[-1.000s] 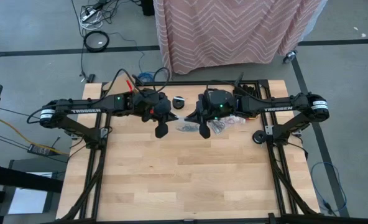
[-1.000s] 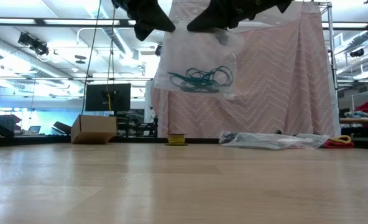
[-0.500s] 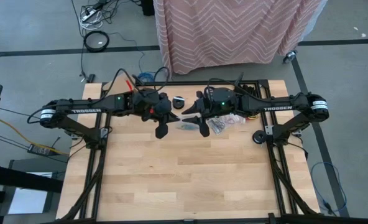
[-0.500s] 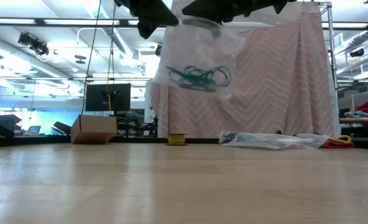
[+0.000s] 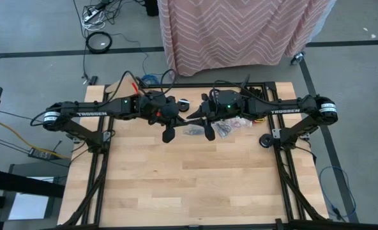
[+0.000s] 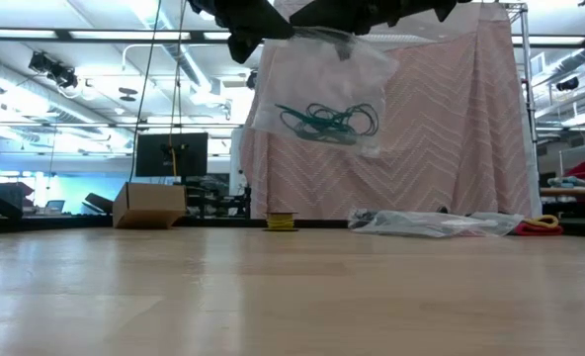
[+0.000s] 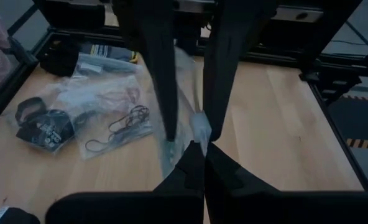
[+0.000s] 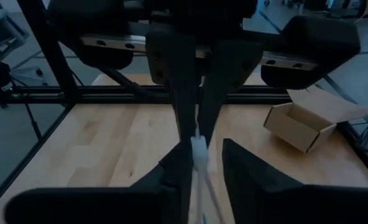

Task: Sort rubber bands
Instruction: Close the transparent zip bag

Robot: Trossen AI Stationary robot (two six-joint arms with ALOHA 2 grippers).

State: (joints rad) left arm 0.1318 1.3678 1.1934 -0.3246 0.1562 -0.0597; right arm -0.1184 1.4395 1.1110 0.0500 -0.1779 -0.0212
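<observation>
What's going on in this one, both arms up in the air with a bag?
Both arms meet above the far middle of the table, holding up a clear plastic bag by its top edge. The left gripper is clamped shut on the bag. The right gripper has the top edge between its partly parted jaws. Teal rubber bands hang tangled inside the bag. More bags of bands lie on the table below.

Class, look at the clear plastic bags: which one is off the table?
The bag holding teal rubber bands; it hangs in the air below both end effectors, while the other bags lie flat on the table's far side.
</observation>
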